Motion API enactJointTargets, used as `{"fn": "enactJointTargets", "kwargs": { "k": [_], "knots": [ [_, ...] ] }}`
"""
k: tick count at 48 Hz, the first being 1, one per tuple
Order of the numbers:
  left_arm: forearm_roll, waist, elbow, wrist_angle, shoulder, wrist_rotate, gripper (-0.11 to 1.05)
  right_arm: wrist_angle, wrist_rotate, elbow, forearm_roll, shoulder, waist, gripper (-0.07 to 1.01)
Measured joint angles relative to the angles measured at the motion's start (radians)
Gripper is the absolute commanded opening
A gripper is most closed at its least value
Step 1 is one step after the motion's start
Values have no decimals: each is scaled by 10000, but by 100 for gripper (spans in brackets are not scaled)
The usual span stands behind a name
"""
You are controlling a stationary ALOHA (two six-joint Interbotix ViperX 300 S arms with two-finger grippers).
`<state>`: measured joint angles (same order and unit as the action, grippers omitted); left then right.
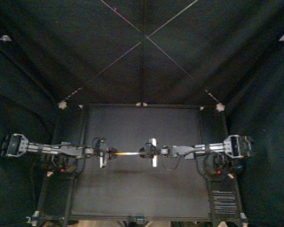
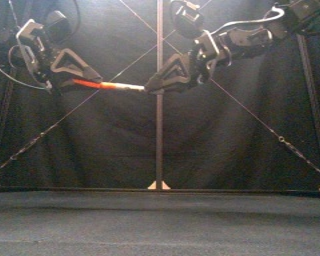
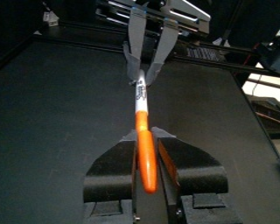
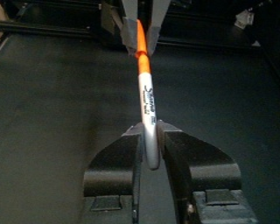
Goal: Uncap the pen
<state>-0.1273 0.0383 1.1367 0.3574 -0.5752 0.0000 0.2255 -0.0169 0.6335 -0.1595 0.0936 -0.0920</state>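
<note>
Orange-capped white pen (image 2: 112, 86) level in mid-air, cap (image 3: 143, 150) on | left gripper (image 2: 71, 80) clamps cap | right gripper (image 2: 156, 87) clamps barrel (image 4: 149, 96)

From above, the pen (image 1: 130, 154) is too small for me to tell cap from barrel. Its ends are buried in the left gripper (image 3: 149, 142) and right gripper (image 4: 150, 136); its print is unreadable.

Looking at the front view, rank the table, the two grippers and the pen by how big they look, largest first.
1. table, filling the whole bottom strip
2. right gripper and left gripper: they look alike, so no ranking
3. pen, held between them, smallest
</note>
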Motion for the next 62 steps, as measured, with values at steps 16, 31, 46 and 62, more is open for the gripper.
{"fn": "enactJointTargets", "kwargs": {
  "k": [16,31,46,62],
  "knots": [
    [0,-15,460,-123,-844,0,48,46,15,629,46,598,-261,56],
    [0,-31,782,-261,-1519,0,48,107,15,1058,46,1089,-322,56],
    [0,-15,798,-414,-1534,0,48,245,15,1197,31,1150,-322,56],
    [0,-15,798,-414,-1534,0,48,245,15,1197,0,1150,-307,56]
  ]
}}
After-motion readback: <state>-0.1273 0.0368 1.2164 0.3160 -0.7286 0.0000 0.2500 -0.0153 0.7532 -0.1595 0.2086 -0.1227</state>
